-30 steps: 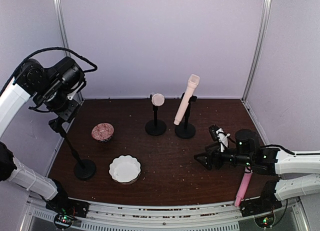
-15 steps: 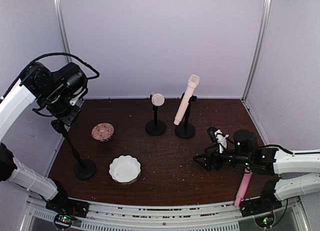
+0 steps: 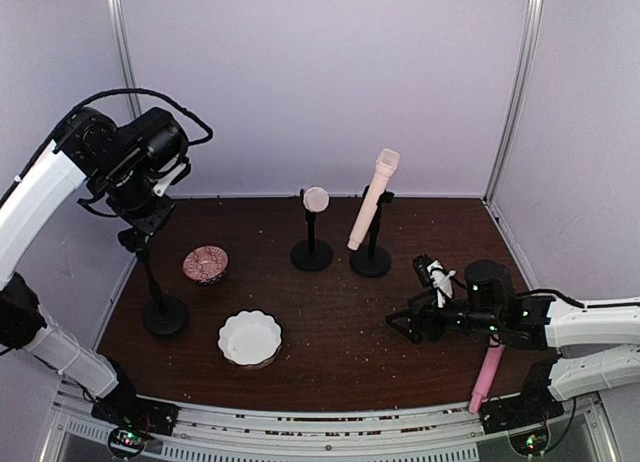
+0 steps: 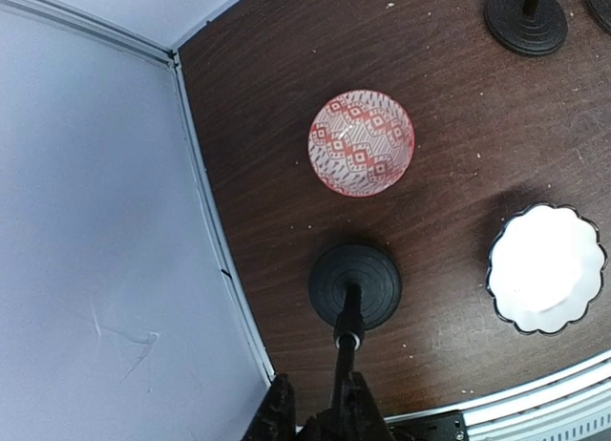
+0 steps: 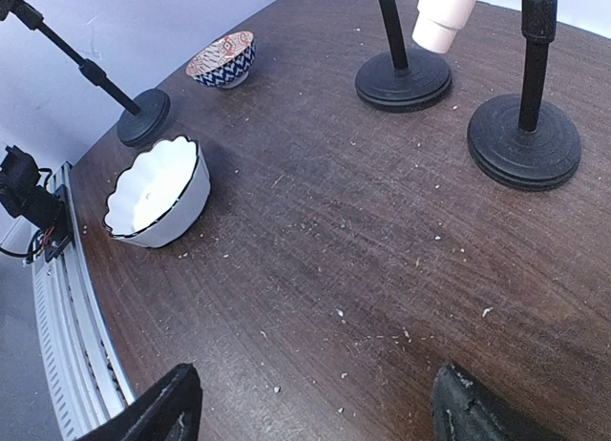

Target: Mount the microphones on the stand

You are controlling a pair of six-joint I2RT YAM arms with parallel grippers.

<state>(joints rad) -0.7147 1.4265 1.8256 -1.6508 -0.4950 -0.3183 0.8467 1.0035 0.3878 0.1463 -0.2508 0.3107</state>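
Left gripper (image 3: pixel 133 238) pinched tight on black stand (image 3: pixel 165 314) pole at frame left, right gripper (image 3: pixel 405 324) spread wide at lower right, cream microphone (image 3: pixel 372 197) clipped on centre stand (image 3: pixel 371 262), pink microphone (image 3: pixel 488 377) apparently lying flat, bottom right

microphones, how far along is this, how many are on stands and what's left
Done: two cream microphones sit on the two back stands. In hand: the left gripper is shut on the third stand, which is empty. Left: the pink microphone lies on the table near the right gripper, which is open and holds nothing.
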